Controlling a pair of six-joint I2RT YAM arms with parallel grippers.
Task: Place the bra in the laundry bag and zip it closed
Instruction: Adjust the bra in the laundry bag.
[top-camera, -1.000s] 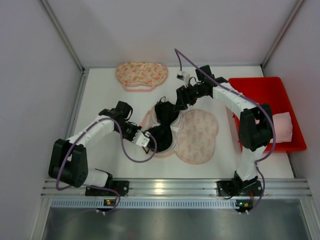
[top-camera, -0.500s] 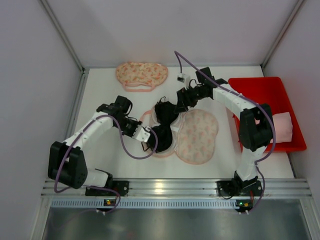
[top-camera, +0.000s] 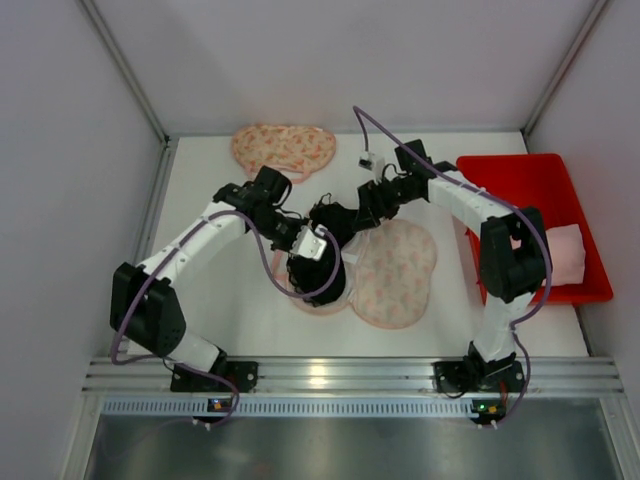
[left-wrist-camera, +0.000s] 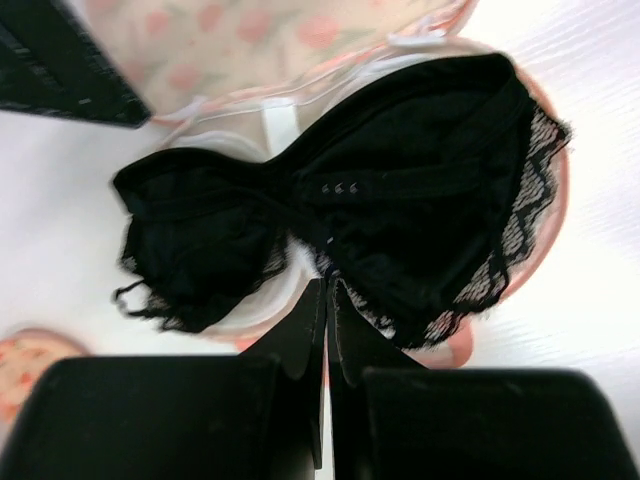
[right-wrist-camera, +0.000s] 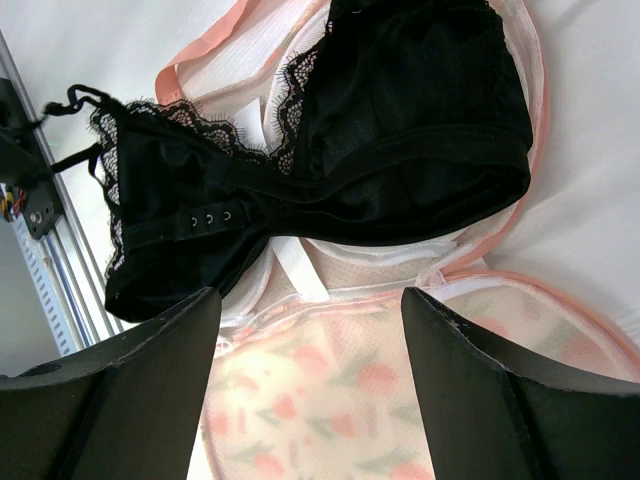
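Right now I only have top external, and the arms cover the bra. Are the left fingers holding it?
Observer: Left wrist shows the left fingers shut, tips at the lower edge of the bra. I can't tell if lace is pinched.
Operator: Right side?
Observer: The right fingers are wide open with nothing between them, above the floral flap of the laundry bag.
Operator: Bra fully inside?
Observer: It lies on the open mesh half, but one cup's lace looks to spill over the pink rim.

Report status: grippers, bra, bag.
Left gripper shut, tips at the bra. Right gripper open above it. Bra lies on the open laundry bag, zip undone. Nothing blocking.
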